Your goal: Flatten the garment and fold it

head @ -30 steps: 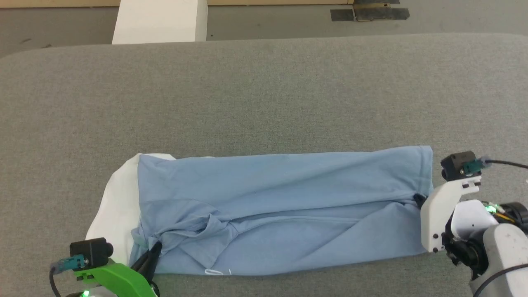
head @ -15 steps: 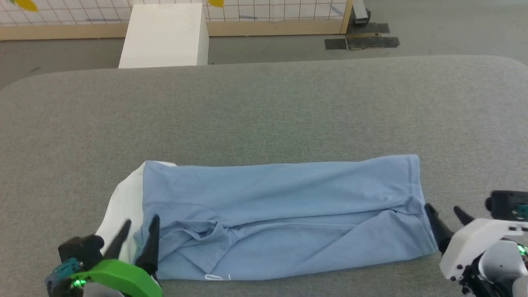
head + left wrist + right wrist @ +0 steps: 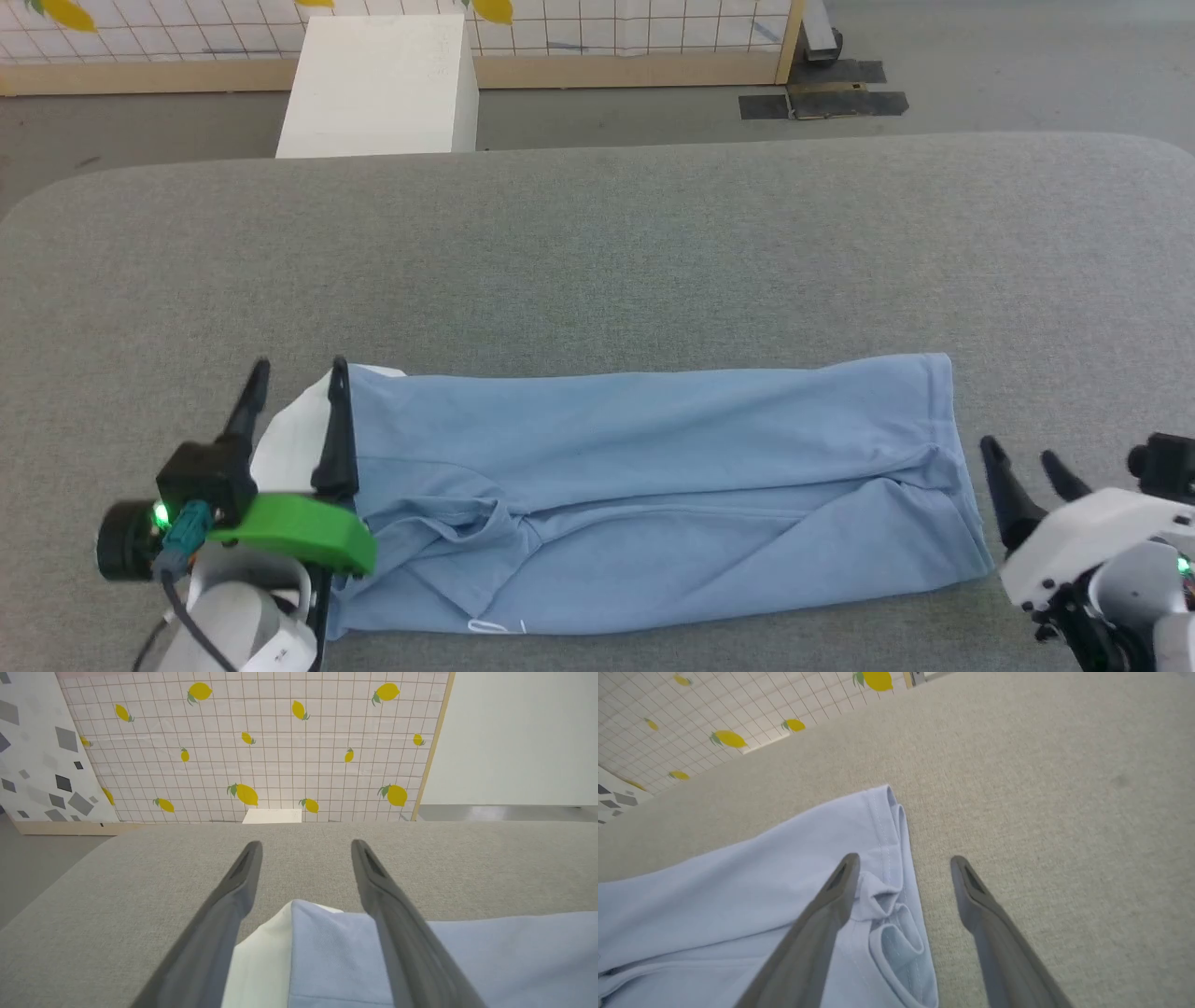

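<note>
The garment (image 3: pixel 644 485) lies long from side to side on the gray table (image 3: pixel 597 252), with my left gripper (image 3: pixel 299 364) over its white collar end and my right gripper (image 3: pixel 1019 451) beside its other end, both wide open and holding nothing.

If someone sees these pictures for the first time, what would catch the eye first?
The light blue garment lies as a long folded band on the near part of the grey table. An open gripper stands at each end: the left gripper above its white edge, the right gripper at its hem. Behind, a lemon-patterned wall is bright.
</note>
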